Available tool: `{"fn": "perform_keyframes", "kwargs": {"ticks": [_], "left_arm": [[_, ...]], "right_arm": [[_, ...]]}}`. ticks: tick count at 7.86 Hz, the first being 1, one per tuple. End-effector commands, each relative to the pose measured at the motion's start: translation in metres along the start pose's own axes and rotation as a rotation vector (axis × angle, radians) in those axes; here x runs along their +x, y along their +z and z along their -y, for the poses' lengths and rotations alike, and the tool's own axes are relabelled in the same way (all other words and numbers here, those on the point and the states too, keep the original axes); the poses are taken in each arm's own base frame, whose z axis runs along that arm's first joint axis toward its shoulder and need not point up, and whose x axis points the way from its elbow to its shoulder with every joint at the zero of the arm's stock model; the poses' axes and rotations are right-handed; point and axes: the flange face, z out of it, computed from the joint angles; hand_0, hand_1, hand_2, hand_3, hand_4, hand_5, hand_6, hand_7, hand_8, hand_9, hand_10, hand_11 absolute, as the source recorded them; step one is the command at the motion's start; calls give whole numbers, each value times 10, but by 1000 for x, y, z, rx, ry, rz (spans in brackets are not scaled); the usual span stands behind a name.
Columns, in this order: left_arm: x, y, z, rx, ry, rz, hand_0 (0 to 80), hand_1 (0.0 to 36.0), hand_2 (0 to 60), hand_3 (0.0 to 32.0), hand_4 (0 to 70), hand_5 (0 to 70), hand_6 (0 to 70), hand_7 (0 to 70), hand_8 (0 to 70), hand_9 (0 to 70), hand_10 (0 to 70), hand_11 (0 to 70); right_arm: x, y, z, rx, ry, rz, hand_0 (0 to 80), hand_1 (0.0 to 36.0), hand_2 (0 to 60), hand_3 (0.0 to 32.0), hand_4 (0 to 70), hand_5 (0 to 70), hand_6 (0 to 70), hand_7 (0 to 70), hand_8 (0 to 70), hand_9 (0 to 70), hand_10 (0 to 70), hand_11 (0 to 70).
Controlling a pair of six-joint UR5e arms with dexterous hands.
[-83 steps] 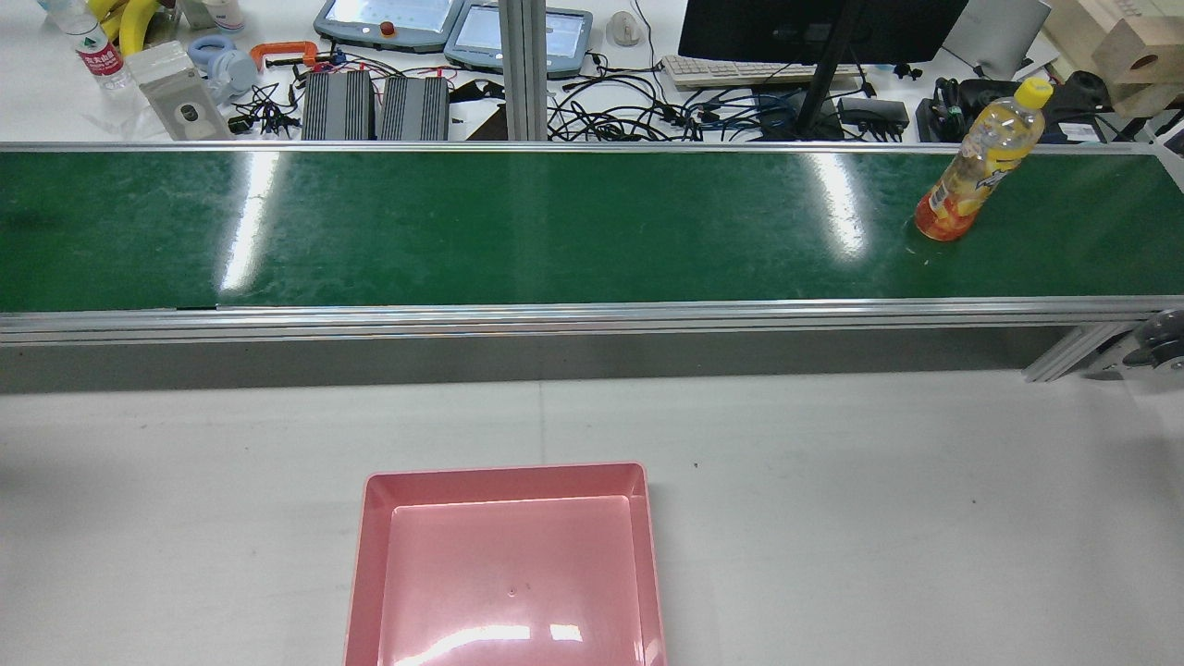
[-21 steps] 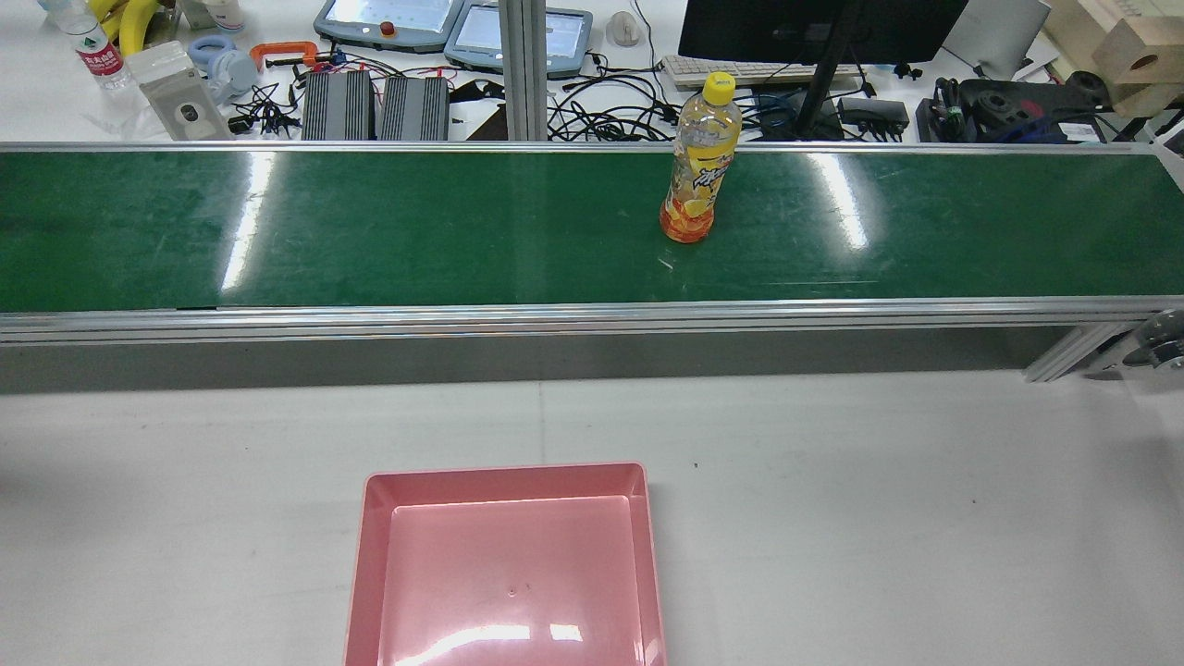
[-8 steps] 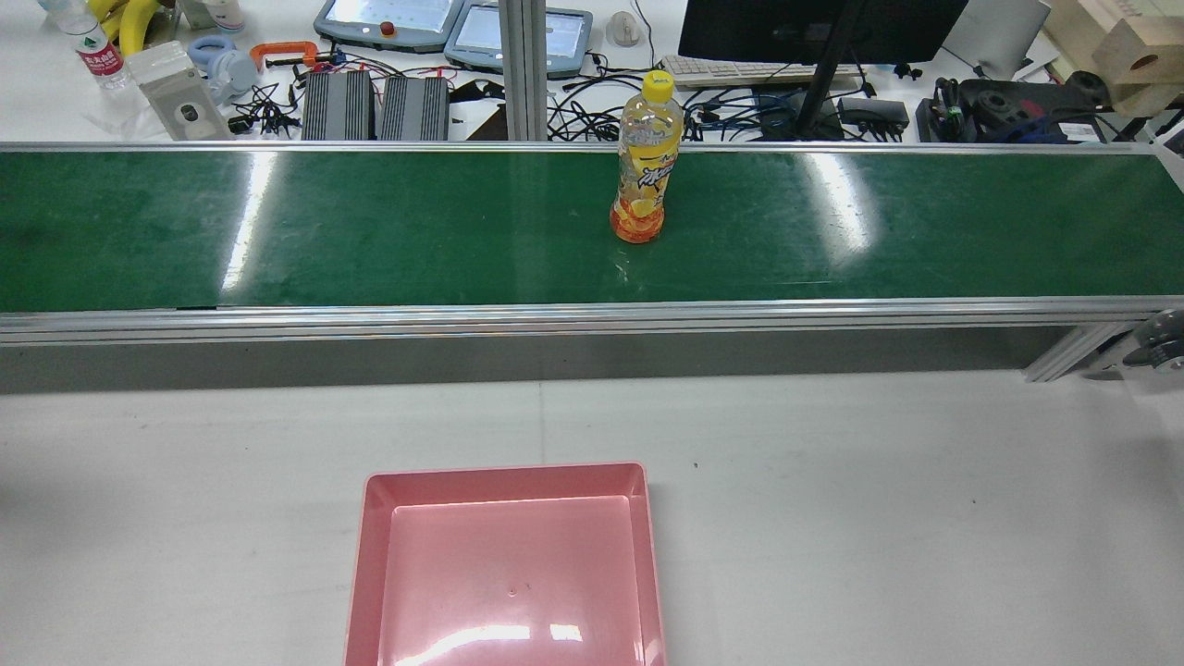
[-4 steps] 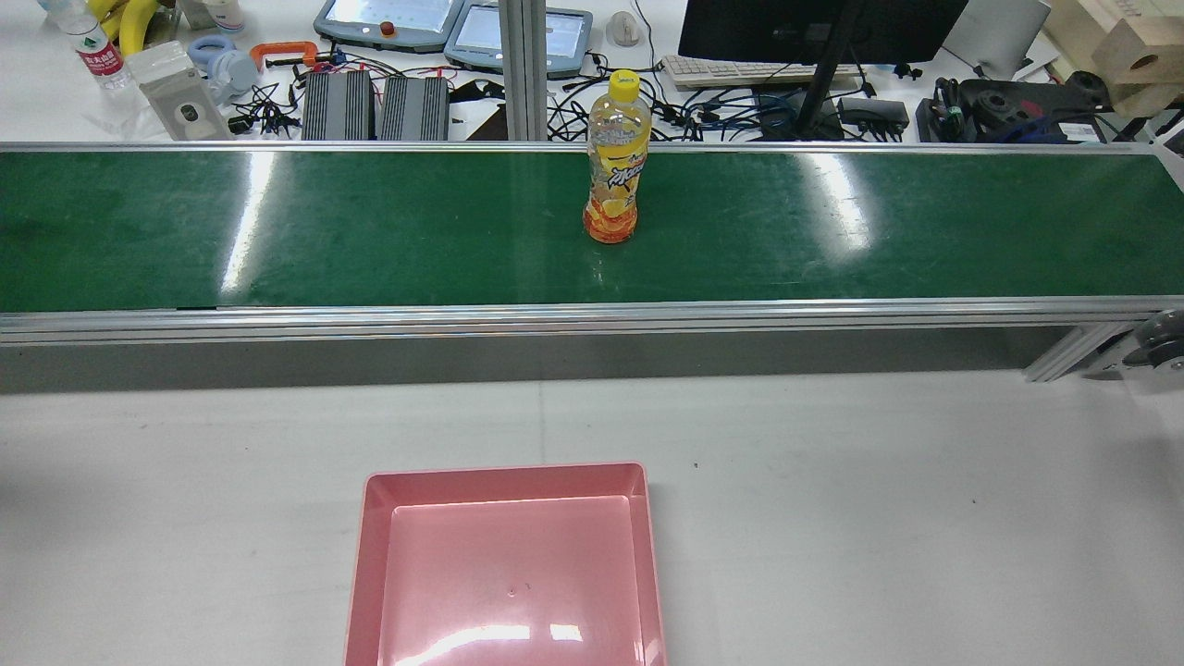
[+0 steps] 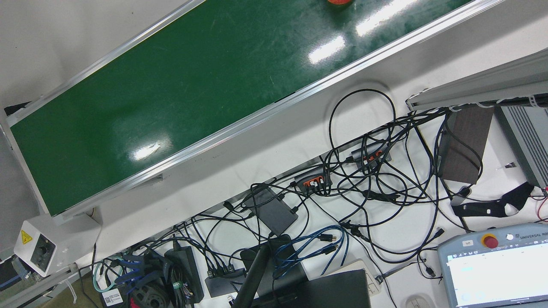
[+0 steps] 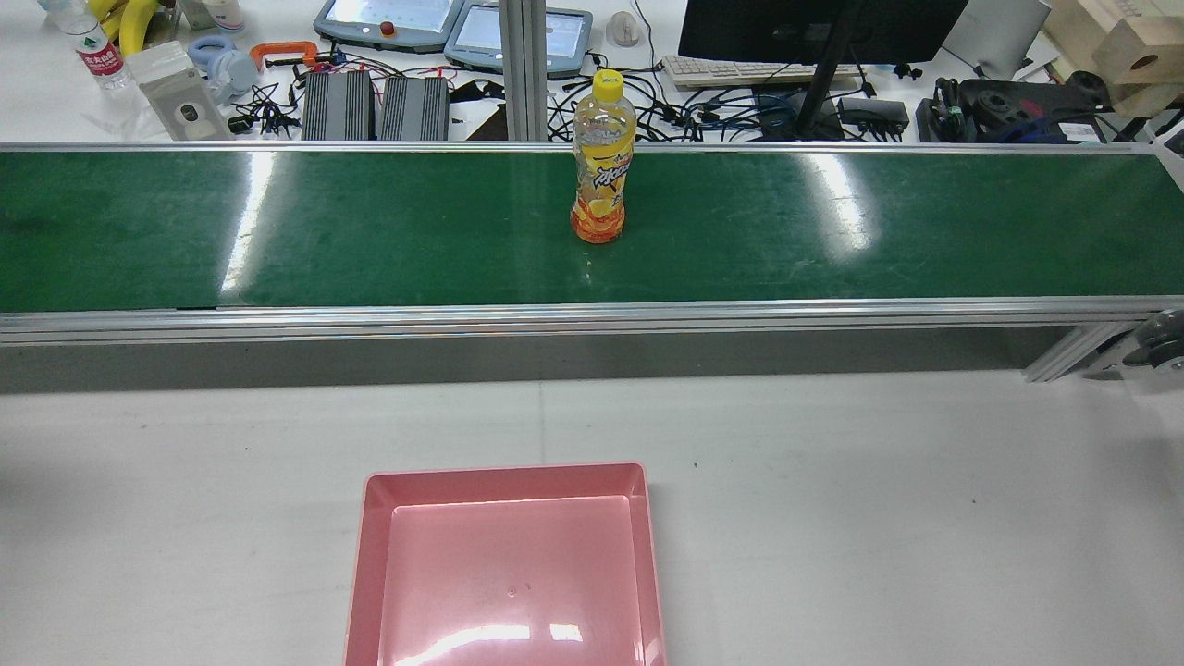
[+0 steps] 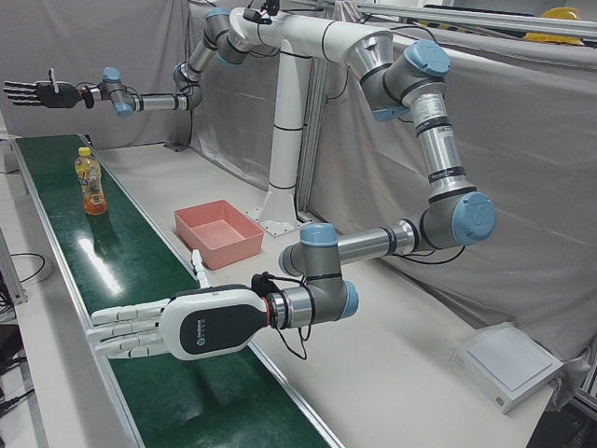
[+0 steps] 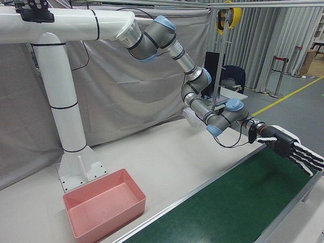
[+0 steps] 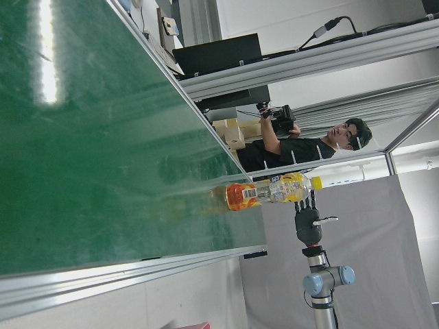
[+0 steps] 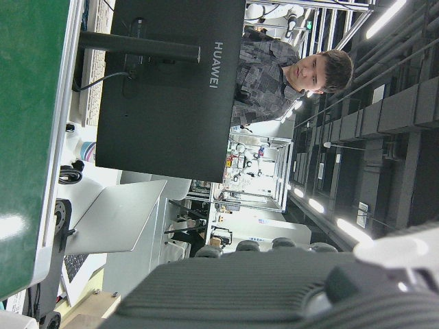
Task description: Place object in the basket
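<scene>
An upright orange-drink bottle with a yellow cap stands on the green conveyor belt, about mid-length and straight beyond the basket. The empty pink basket lies on the white table nearer the robot. In the left-front view my left hand hovers flat and open over the near end of the belt, far from the bottle. My right hand is open in the air beyond the bottle; it also shows over the belt end. The left hand view shows the bottle with the right hand behind it.
Beyond the belt lies a desk with cables, teach pendants, a monitor and a keyboard. People stand behind it. The white pedestal rises behind the basket. An aluminium rail edges the belt.
The bottle has ridden the belt leftward in the rear view, from the far right end to the middle, staying upright. The basket has not moved.
</scene>
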Motion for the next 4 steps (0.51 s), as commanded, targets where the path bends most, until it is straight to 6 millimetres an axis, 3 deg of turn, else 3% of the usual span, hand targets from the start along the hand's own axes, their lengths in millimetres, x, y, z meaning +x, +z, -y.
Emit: {"fn": "perform_keyframes", "kwargs": {"ticks": [1, 4], "left_arm": [[-2, 3, -1, 1, 3, 3, 460, 85, 0, 0, 14, 40, 0, 0, 0, 1, 57, 96], [-2, 2, 2, 7, 4, 3, 457, 84, 0, 0, 8, 36, 0, 0, 0, 2, 55, 93]], "right_arm": [[0, 0, 0, 0, 0, 0, 0, 0, 0, 0, 0, 0, 0, 0, 0, 0, 0, 0], [0, 0, 0, 0, 0, 0, 0, 0, 0, 0, 0, 0, 0, 0, 0, 0, 0, 0]]}}
